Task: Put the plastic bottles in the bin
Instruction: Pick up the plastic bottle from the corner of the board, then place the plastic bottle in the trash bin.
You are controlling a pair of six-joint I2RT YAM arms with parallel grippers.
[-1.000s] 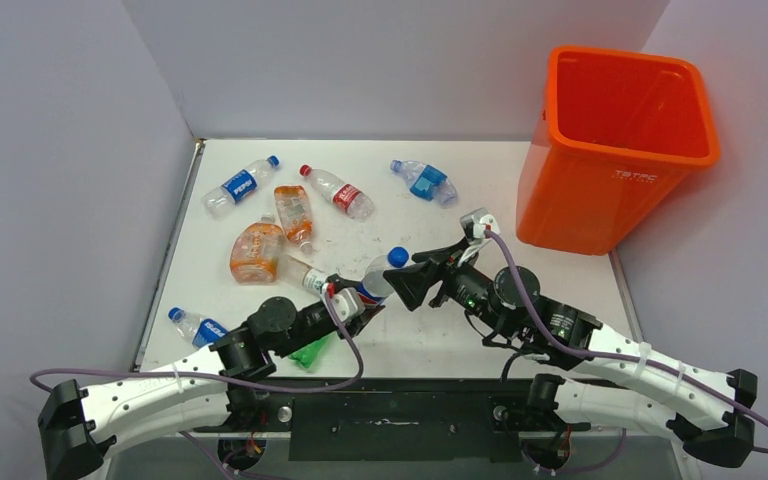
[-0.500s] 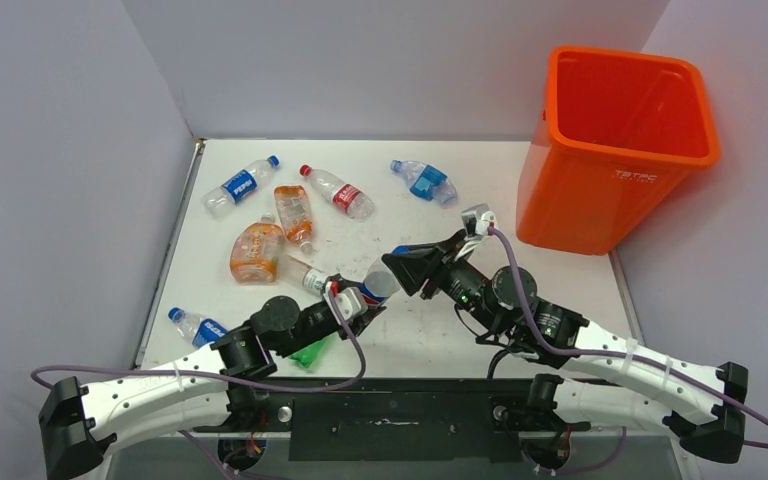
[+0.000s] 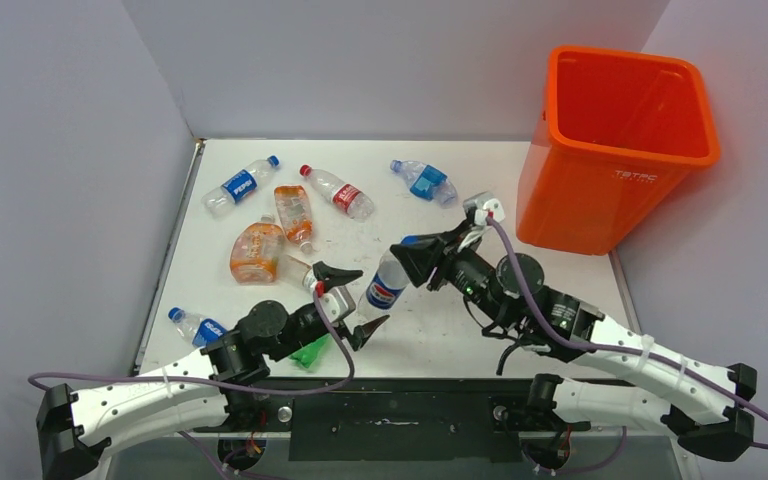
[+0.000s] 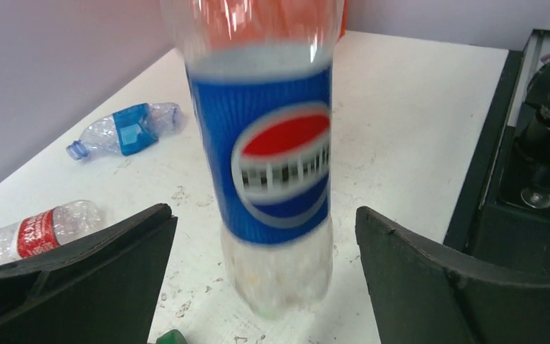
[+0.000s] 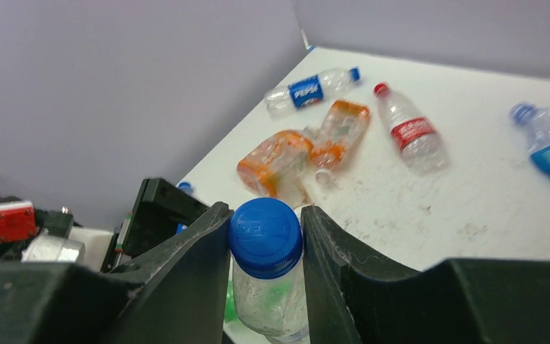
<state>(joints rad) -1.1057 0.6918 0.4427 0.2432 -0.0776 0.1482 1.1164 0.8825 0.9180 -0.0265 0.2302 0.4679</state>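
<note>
A clear Pepsi bottle [image 3: 386, 286] with a blue label hangs nearly upright well above the table. My right gripper [image 3: 412, 256] is shut on its blue cap [image 5: 265, 236]. The bottle's lower half [image 4: 272, 165] stands between the fingers of my left gripper [image 3: 358, 301], which is open wide and clear of it on both sides. The tall orange bin [image 3: 580, 200] stands at the back right, beyond the right arm. Several more bottles lie on the left half of the table: another Pepsi bottle [image 3: 240, 185], a red-labelled one [image 3: 338, 192] and two orange ones [image 3: 256, 250].
A crushed blue-labelled bottle [image 3: 423, 182] lies near the back middle. One more Pepsi bottle [image 3: 198, 326] rests by the left edge, and a green bottle [image 3: 312, 350] lies under the left arm. Grey walls close in the left, back and right.
My left gripper has opened and let go of the Pepsi bottle. My right gripper has closed on its cap, and the bottle now hangs more upright.
</note>
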